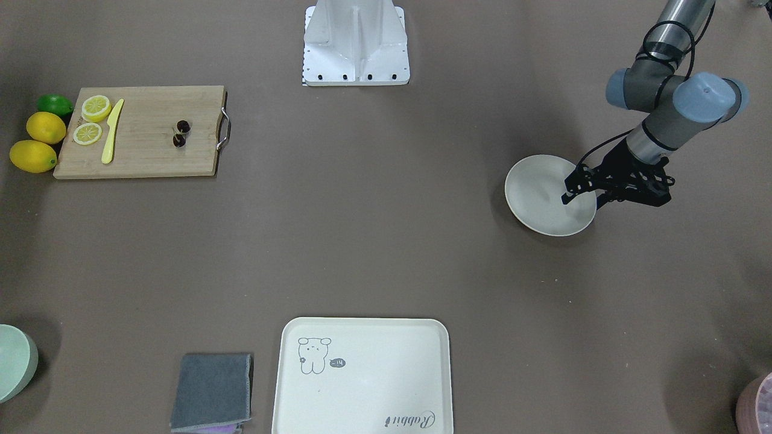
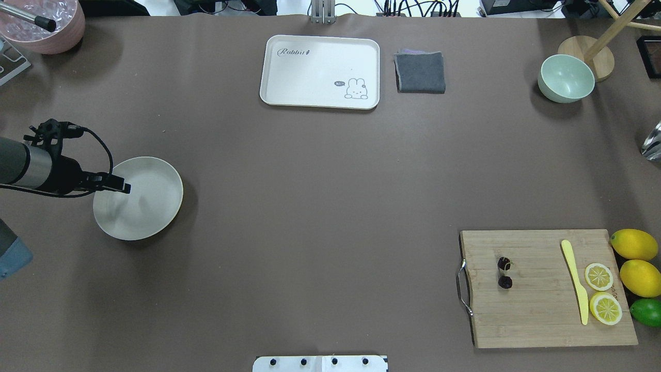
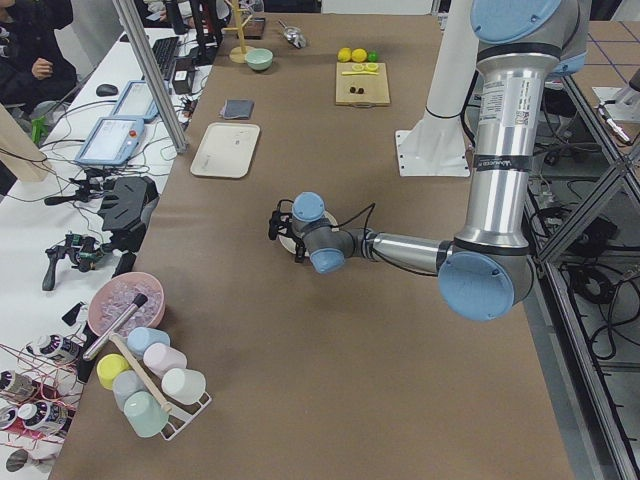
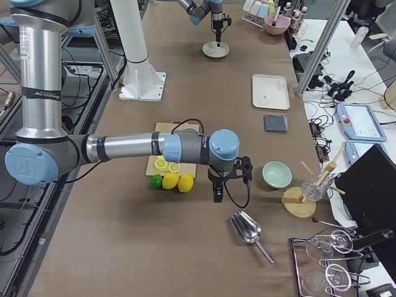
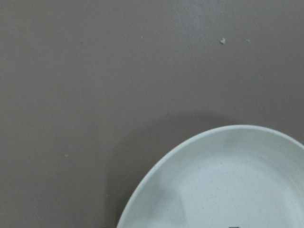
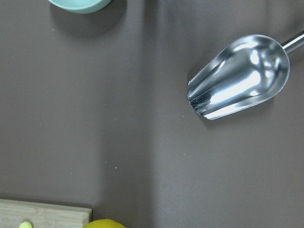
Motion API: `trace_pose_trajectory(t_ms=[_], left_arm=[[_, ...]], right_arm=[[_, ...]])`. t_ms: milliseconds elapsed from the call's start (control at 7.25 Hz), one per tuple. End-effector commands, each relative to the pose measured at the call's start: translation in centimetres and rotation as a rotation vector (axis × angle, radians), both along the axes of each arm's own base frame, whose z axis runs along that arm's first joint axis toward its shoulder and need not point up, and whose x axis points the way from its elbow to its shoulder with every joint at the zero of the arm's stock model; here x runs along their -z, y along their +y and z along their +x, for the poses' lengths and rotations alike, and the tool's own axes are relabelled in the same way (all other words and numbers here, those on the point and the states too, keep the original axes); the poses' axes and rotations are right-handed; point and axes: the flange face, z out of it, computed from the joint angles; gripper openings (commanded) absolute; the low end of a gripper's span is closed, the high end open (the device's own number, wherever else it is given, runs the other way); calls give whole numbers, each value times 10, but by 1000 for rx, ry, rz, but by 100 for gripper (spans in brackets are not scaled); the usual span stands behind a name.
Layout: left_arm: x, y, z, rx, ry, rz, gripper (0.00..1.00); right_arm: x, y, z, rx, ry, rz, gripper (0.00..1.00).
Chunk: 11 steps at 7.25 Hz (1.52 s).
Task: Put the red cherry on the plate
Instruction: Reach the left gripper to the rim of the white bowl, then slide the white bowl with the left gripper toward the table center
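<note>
The red cherry [image 1: 180, 134], a tiny dark pair on one stem, lies on the wooden cutting board [image 1: 145, 154], near its handle end; it also shows in the overhead view as cherry [image 2: 504, 273]. The round cream plate [image 1: 534, 196] sits far across the table with nothing on it. My left gripper [image 1: 566, 191] hangs over the plate's [image 2: 155, 206] edge and looks open and empty, also seen as left gripper [image 2: 125, 188]. My right gripper [image 4: 216, 192] shows only in the exterior right view, beyond the lemons; it is open.
Lemon slices [image 1: 92, 117], a yellow knife [image 1: 111, 131], two lemons [image 1: 37, 141] and a lime [image 1: 55, 105] crowd the board's far end. A rabbit tray [image 1: 362, 377], grey cloth [image 1: 212, 390], green bowl [image 2: 565, 78] and metal scoop [image 6: 240, 76] are elsewhere.
</note>
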Motion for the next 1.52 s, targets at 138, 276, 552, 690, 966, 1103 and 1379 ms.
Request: trace_pose_trajectory(t_ms=[138, 276, 552, 690, 966, 1103, 1379], left_arm=[[0, 2, -8, -10, 12, -15, 0], [1, 0, -14, -11, 24, -34, 0], [1, -5, -19, 1, 21, -44, 0], [8, -14, -31, 9, 46, -65, 0], [76, -53, -35, 37, 190, -198, 0], [119, -77, -12, 67, 226, -236, 0], [196, -80, 76, 166, 222, -242, 0]], right_arm=[[5, 0, 0, 0, -1, 7, 100], [7, 0, 0, 0, -1, 11, 100], [7, 0, 0, 0, -3, 11, 100], [7, -1, 0, 0, 0, 13, 100], [7, 0, 0, -18, 2, -2, 100], [11, 4, -1, -20, 1, 2, 100], [12, 8, -1, -17, 0, 13, 100]])
